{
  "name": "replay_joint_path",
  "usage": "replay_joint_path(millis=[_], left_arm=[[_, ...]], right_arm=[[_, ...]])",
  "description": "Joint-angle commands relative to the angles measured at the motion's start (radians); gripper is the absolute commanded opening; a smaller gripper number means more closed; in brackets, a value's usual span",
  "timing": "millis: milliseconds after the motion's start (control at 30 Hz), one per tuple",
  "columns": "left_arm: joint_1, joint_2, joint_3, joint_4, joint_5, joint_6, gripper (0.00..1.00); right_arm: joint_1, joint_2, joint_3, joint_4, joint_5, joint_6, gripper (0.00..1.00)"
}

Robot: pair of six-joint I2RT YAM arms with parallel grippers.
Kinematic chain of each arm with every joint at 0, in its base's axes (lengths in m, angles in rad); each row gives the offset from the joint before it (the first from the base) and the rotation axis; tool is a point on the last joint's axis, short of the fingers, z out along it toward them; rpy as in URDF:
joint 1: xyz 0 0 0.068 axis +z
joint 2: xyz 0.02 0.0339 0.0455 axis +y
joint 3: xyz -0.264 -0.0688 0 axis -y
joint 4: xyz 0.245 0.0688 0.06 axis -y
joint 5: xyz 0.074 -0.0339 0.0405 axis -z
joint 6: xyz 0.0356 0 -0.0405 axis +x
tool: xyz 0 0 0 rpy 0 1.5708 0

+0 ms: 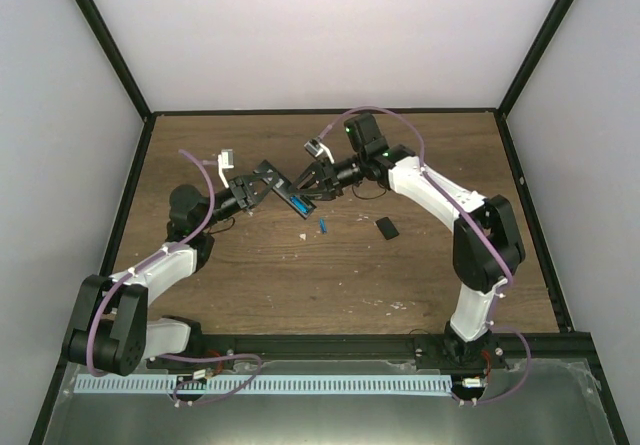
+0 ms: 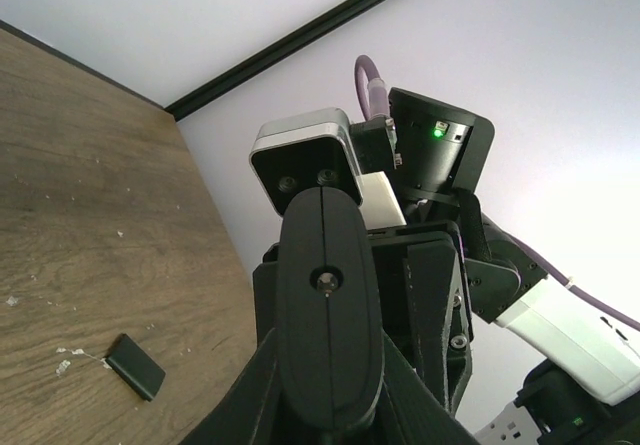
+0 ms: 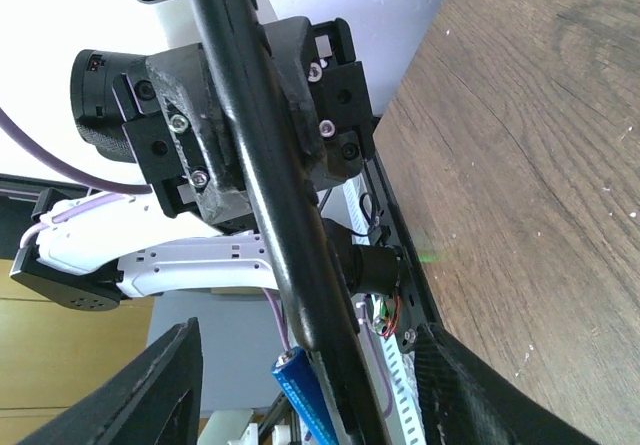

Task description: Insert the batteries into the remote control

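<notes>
The remote control (image 1: 283, 189) is a slim black bar held off the table, with my left gripper (image 1: 252, 191) shut on its left end. One blue battery (image 1: 300, 204) sits in the remote's open bay near its right end. My right gripper (image 1: 318, 189) is open and straddles that end. In the right wrist view the remote (image 3: 270, 175) runs between the right fingers (image 3: 172, 385), with the battery (image 3: 300, 390) beside it and a gap on both sides. A second battery (image 1: 324, 224) lies on the table below. The left wrist view shows the remote (image 2: 328, 305) end-on between the left fingers (image 2: 245, 390).
A small black cover piece (image 1: 387, 228) lies on the wooden table (image 1: 250, 285) right of the loose battery; the left wrist view also shows the cover piece (image 2: 135, 365). White specks of debris (image 1: 303, 235) sit nearby. Black frame rails (image 1: 520, 175) and white walls enclose the table.
</notes>
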Motion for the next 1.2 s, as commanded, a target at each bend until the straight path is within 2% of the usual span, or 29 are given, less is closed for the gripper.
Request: replay_joint_path(millis=[0,1167], left_arm=[[-0.006,-0.009,0.004,0.032,-0.002,0.033,0.00],[-0.005,-0.014,-0.014,0.050,-0.033,0.029,0.00]], right_arm=[[0.013,0.013,0.042,-0.015,-0.022,-0.003,0.50],[0.021,0.025,0.036,-0.025,-0.011,-0.015,0.38]])
